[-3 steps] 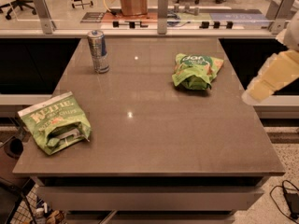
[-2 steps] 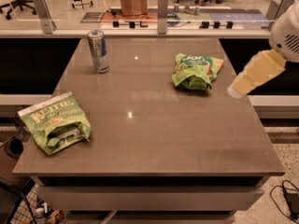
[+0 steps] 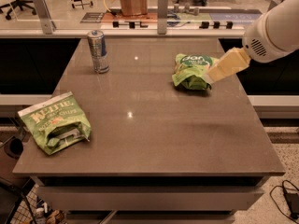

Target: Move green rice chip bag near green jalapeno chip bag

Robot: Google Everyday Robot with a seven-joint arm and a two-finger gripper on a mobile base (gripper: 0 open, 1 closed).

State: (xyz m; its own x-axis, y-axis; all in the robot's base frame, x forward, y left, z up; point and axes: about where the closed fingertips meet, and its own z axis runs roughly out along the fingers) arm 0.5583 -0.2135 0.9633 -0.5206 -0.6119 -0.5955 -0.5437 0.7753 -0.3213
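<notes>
The green rice chip bag (image 3: 189, 70), small and bright green with a dark oval logo, lies on the far right part of the grey table (image 3: 149, 139). The green jalapeno chip bag (image 3: 55, 122), larger with white "Kettle" lettering, lies at the table's front left corner. My arm reaches in from the upper right, and its gripper (image 3: 209, 77) is at the rice chip bag's right edge, well above the tabletop. The two bags are far apart.
A tall silver-blue drink can (image 3: 98, 51) stands upright at the far left of the table. A glass-railed ledge with posts (image 3: 162, 6) runs behind the table. A cable (image 3: 287, 197) lies on the floor at the right.
My arm has swung in from the right edge of the view toward the left and down, bringing the gripper up to the rice chip bag. The bags and the can have not moved.
</notes>
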